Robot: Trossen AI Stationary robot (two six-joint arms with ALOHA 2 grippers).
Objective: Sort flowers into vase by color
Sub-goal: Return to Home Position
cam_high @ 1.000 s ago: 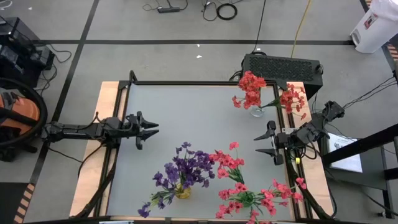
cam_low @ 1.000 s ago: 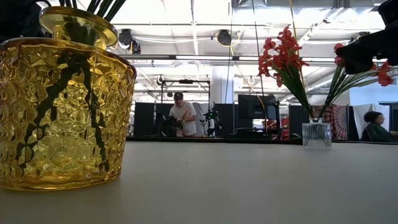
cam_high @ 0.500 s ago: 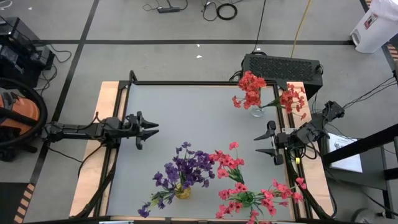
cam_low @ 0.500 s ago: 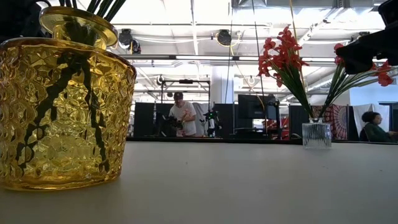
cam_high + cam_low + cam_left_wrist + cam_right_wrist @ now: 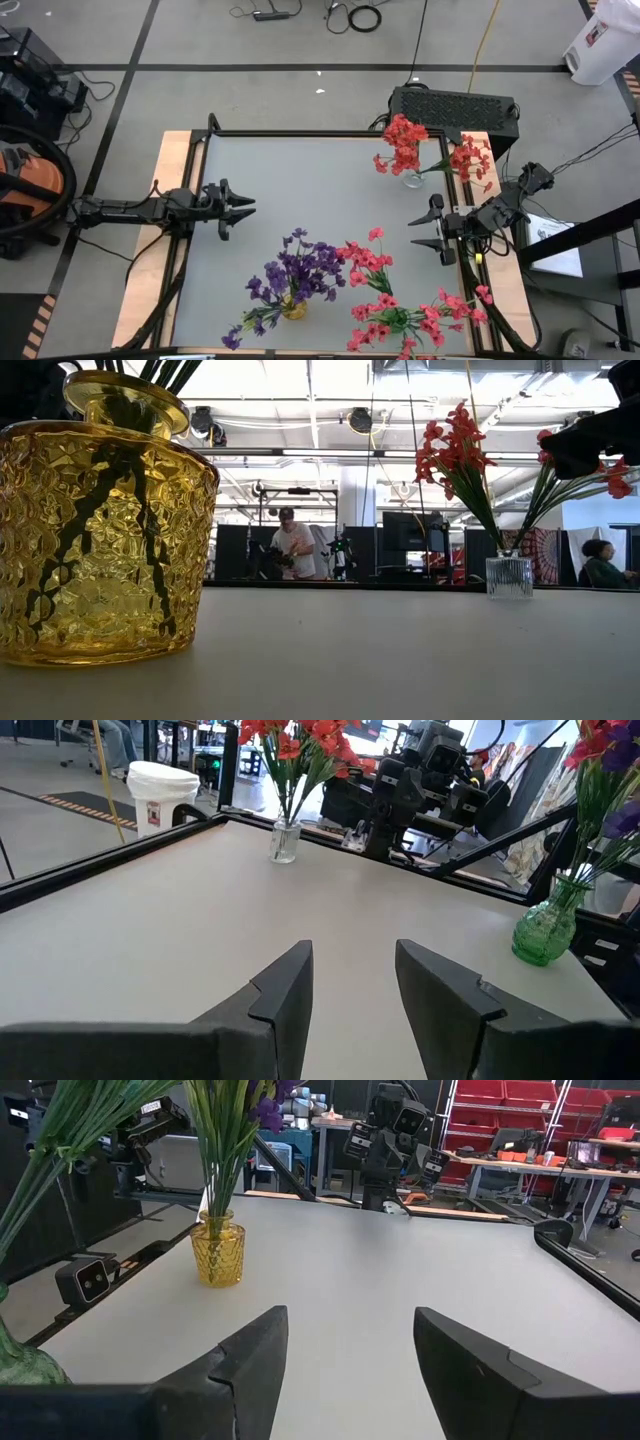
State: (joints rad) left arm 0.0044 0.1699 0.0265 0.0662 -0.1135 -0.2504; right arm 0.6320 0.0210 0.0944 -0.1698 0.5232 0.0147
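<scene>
Nearest stands the yellow vase (image 5: pixel 100 530), heavily faceted glass, and it is taken here as the landmark. The purple flowers (image 5: pixel 295 270) are held in it, thin green stems gathered at its neck and small clustered blossoms spread wide above. Just beside the yellow vase, toward the right arm's side, the green vase (image 5: pixel 545 925) is set. It carries the pink flowers (image 5: pixel 362 258), which fan loosely outward, some leaning toward the purple blooms.

Beyond the yellow vase, toward the left edge of the bench (image 5: pixel 320 190), the left end effector (image 5: pixel 352 950) is held raised with its fingers partly open and nothing between them. Beyond the yellow vase on the opposite side, the right end effector (image 5: pixel 350 1312) is likewise partly open and empty. Both are kept at the bench's sides and face each other across its bare middle, which is judged a resting pose, since every sprig is seen standing in a vase.

Farthest from the yellow vase, near the far right corner, the clear vase (image 5: pixel 413 180) is placed. The red flowers (image 5: pixel 403 143) are bunched in it, splayed in two sprays. One colour is given to each vase, so the sorting is judged complete.
</scene>
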